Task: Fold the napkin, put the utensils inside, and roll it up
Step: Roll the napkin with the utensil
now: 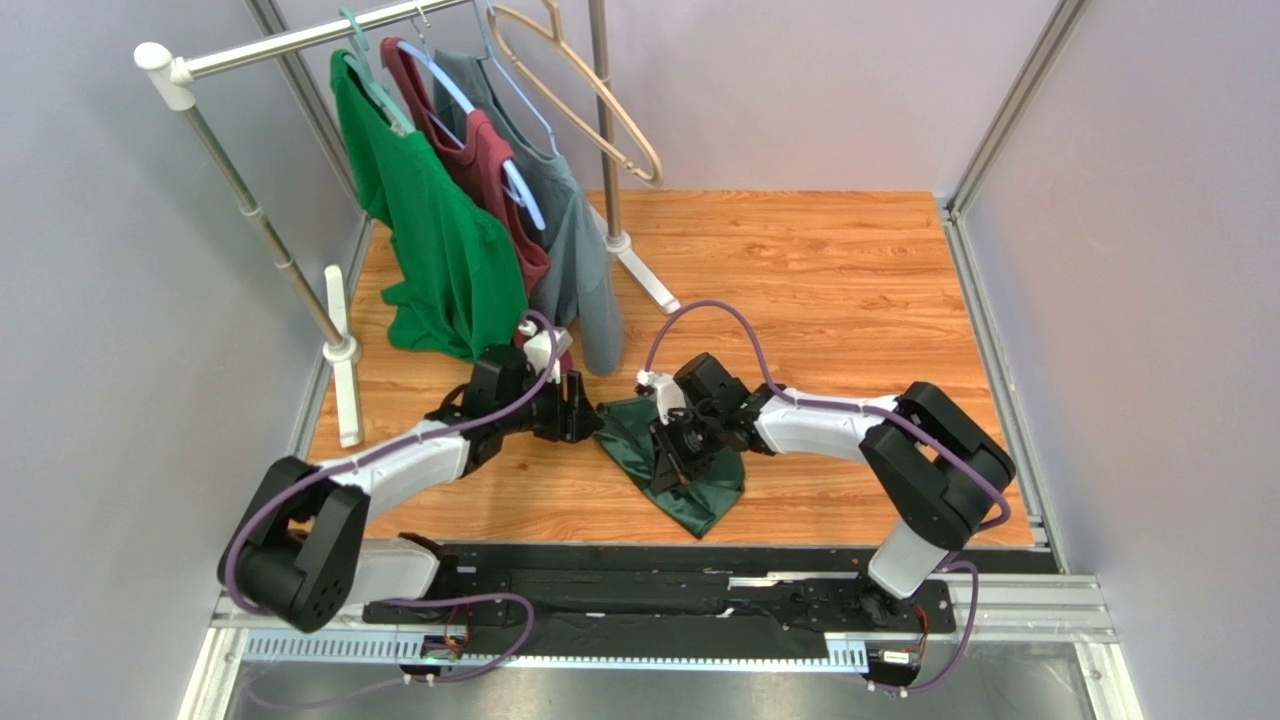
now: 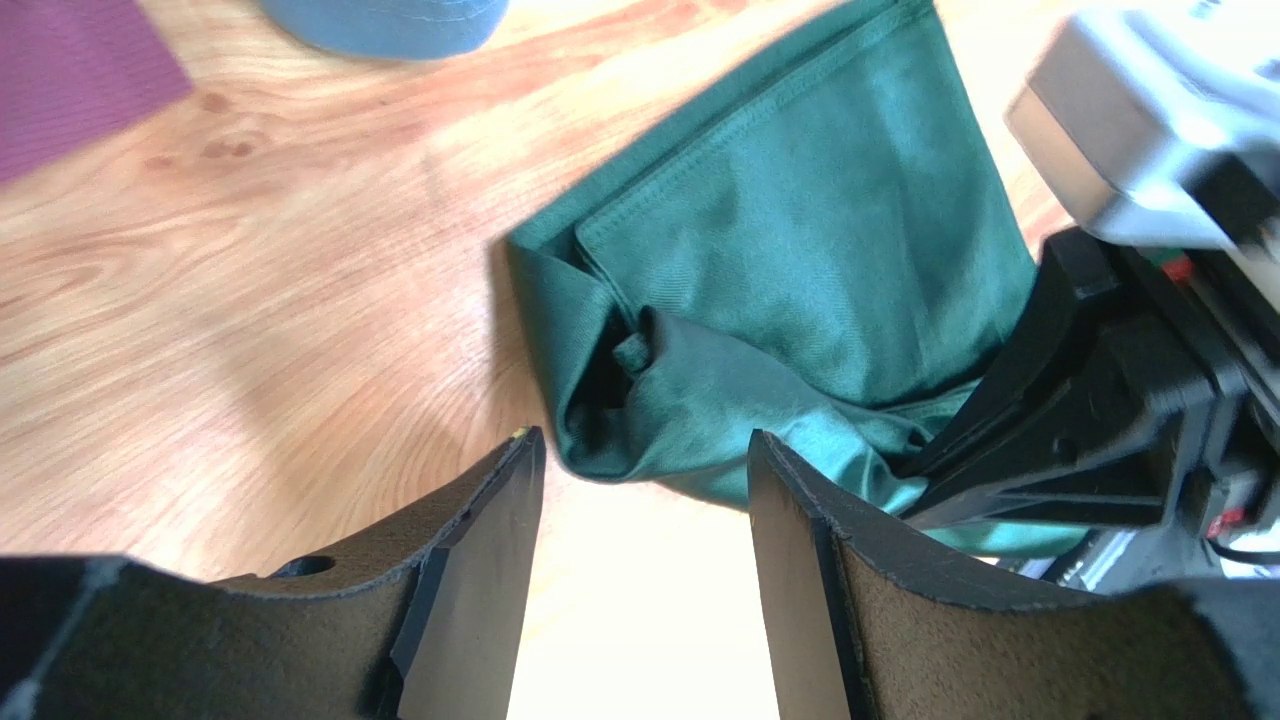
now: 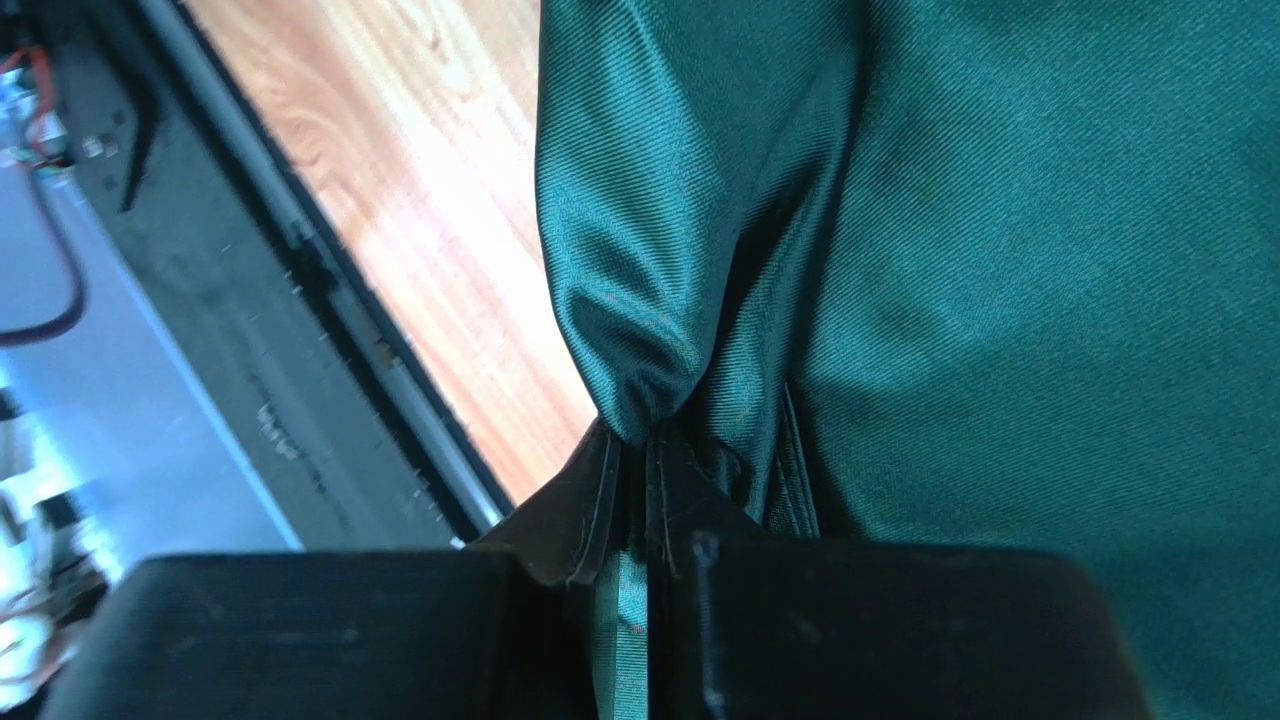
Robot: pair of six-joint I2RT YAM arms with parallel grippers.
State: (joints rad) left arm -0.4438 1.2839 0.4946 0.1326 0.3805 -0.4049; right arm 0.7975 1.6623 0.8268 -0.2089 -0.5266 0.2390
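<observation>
The dark green napkin (image 1: pixel 679 477) lies bunched on the wooden table between the two arms. In the left wrist view it (image 2: pixel 781 255) is folded over, with a crumpled corner near my fingers. My left gripper (image 2: pixel 639 465) is open and empty, hovering just short of that corner; it shows in the top view (image 1: pixel 579 408) left of the cloth. My right gripper (image 3: pixel 631 465) is shut on a pinch of the napkin (image 3: pixel 962 270), sitting over the cloth's middle in the top view (image 1: pixel 672 450). The fork is hidden or out of view.
A clothes rack (image 1: pixel 248 53) stands at the back left with a bright green shirt (image 1: pixel 436 225), a maroon shirt (image 1: pixel 489 165) and a grey-green shirt (image 1: pixel 579 240). The table's near edge rail (image 1: pixel 661 563) runs just below the napkin. Grey walls close both sides.
</observation>
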